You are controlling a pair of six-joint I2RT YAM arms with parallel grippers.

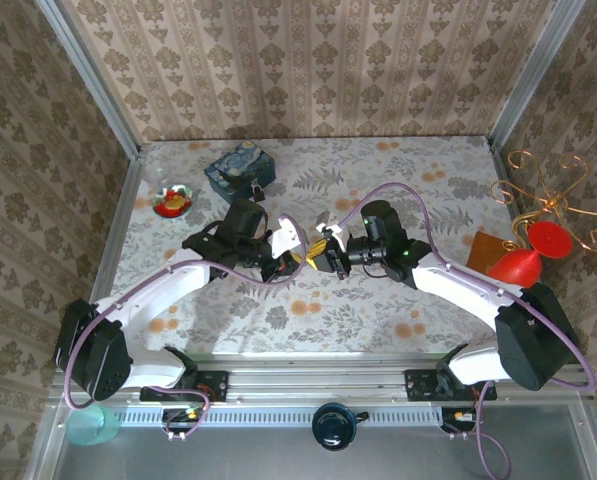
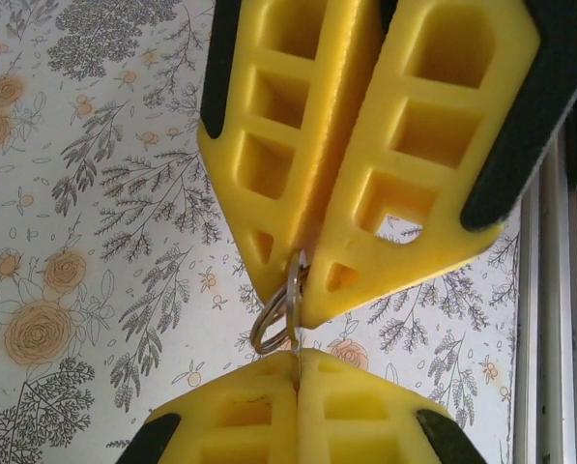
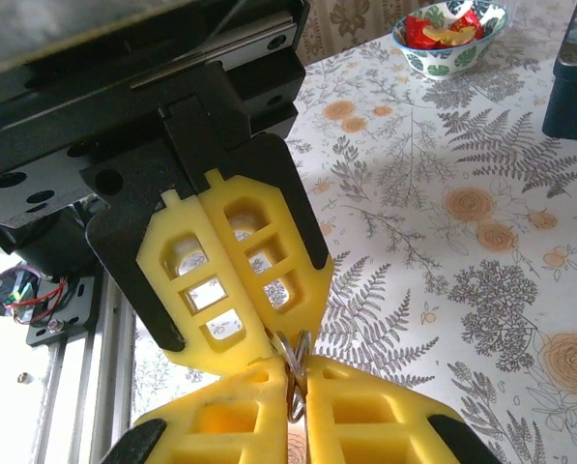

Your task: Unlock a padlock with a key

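Left gripper (image 2: 300, 275) jaws pinch a key ring (image 2: 272, 327) above the desk (image 1: 398, 190); I see right gripper (image 3: 298, 372) jaws slightly open at its opposite end.

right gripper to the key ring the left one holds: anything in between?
Nothing visible. The left gripper is shut on the key ring, and the right gripper meets it tip to tip, its fingers slightly open at the ring's other end. Behind them lies only the flowered tablecloth.

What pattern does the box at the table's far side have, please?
Dark blue with pale swirls on the box, clearest in the top external view.
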